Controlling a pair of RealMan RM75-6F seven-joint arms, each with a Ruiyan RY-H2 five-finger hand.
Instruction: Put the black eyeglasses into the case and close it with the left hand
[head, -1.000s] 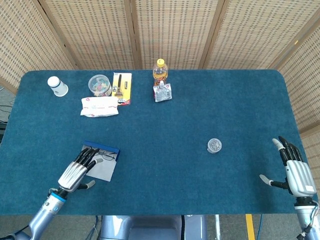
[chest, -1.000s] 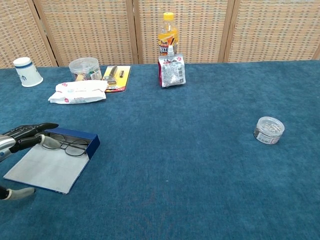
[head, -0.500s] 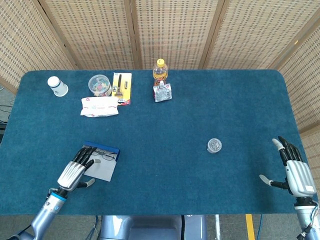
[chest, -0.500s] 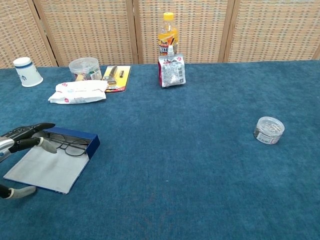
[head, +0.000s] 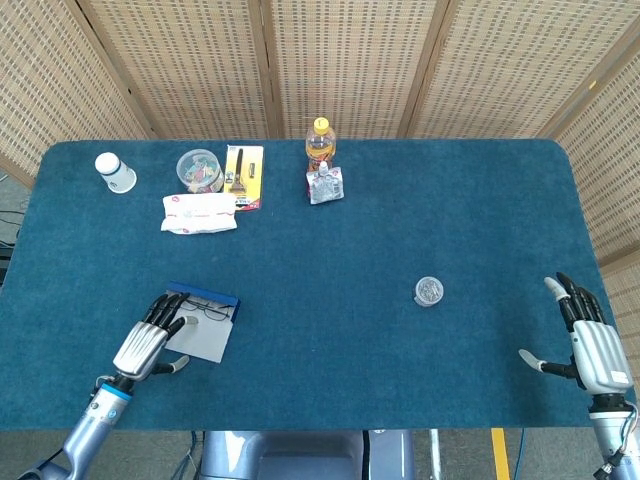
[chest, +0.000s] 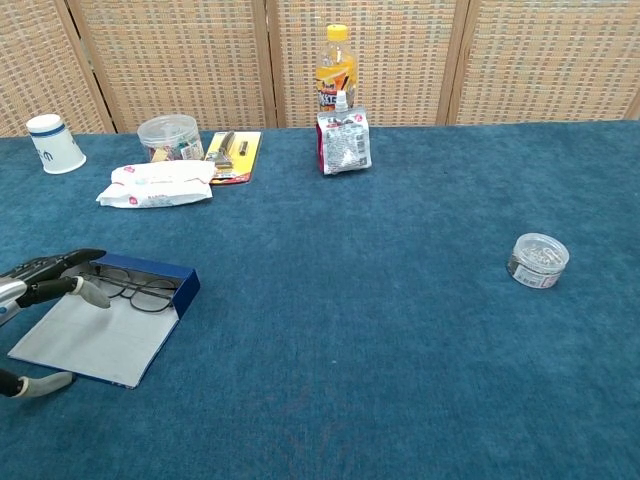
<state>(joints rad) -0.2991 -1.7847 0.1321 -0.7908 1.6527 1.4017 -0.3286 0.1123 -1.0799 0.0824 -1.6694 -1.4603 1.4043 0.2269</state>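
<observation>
From the head view, my left hand (head: 143, 346) hovers over the open case (head: 202, 320), fingers spread, holding nothing. The black eyeglasses (head: 207, 310) lie inside the case, by its blue wall. My right hand (head: 592, 345) is far right of the case, fingers apart, empty.

From the chest view, my left hand's fingertips (chest: 62, 262) reach the case's (chest: 98, 335) left edge; the eyeglasses (chest: 133, 290) rest inside.

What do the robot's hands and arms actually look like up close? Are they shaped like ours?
Yes, roughly human-shaped. The left hand and right hand each have a silvery metallic back and black fingers with pale grey tips. The left wrist carries a blue ring, then a grey-blue tubular forearm. The right wrist looks dark, with thin cables beneath it.
</observation>
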